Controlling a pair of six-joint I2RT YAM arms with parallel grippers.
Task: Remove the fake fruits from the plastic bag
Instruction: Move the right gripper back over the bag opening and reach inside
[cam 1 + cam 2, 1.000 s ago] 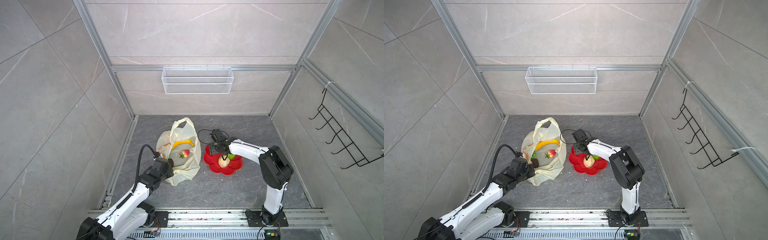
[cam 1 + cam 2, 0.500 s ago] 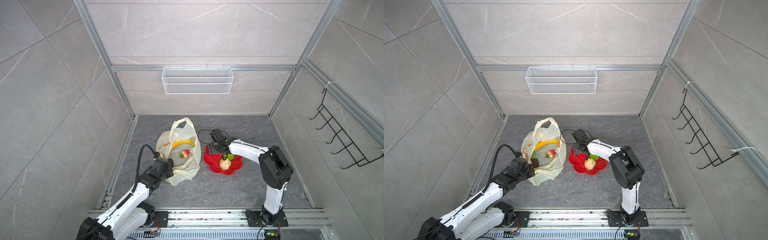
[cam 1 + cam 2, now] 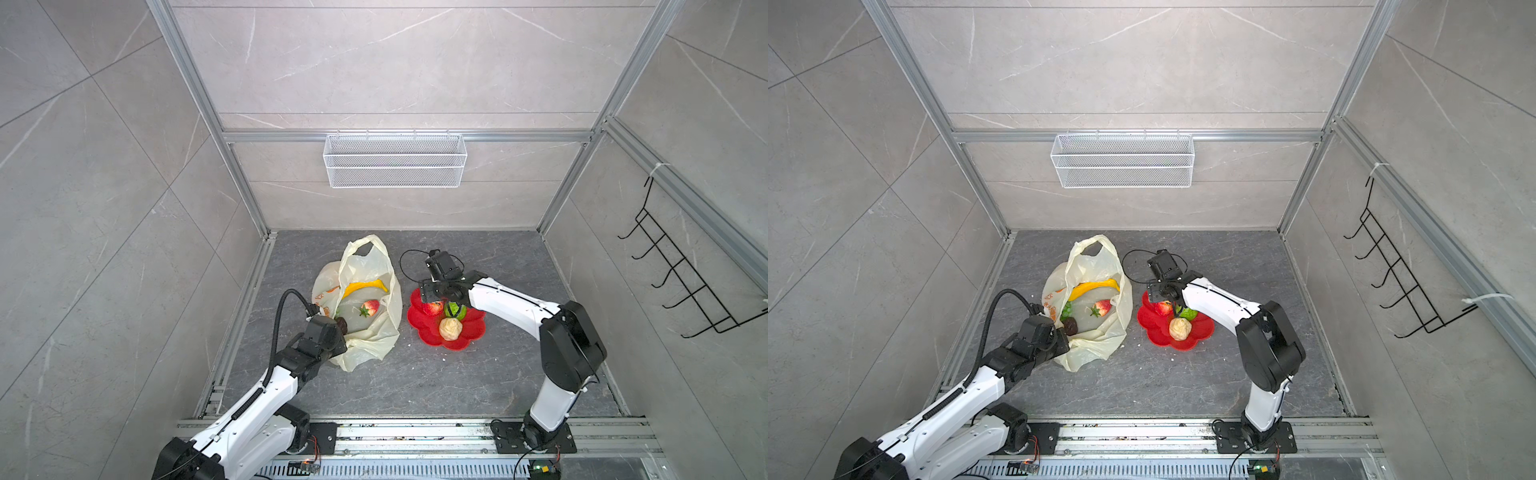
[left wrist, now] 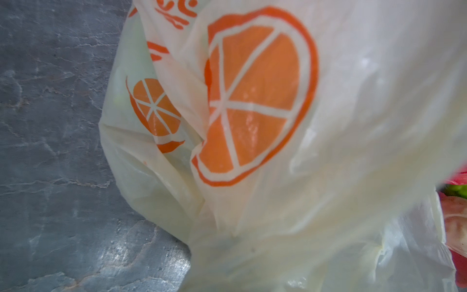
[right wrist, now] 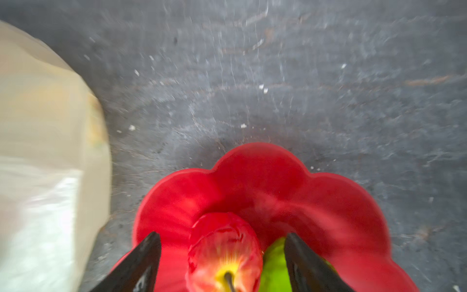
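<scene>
left claw point(image 3: 334, 338) clenched on bag point(image 3: 374, 266) edge | right claw point(image 5: 223, 235) spread wide, straddling apple point(image 5: 225, 255) on red plate point(image 5: 255, 161)

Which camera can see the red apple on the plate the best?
The right wrist view: the red apple sits close up, stem showing, between the open fingers of the right claw. Both top views show it small on the red plate. The left wrist view is mostly plastic bag; no apple is clear there.
</scene>
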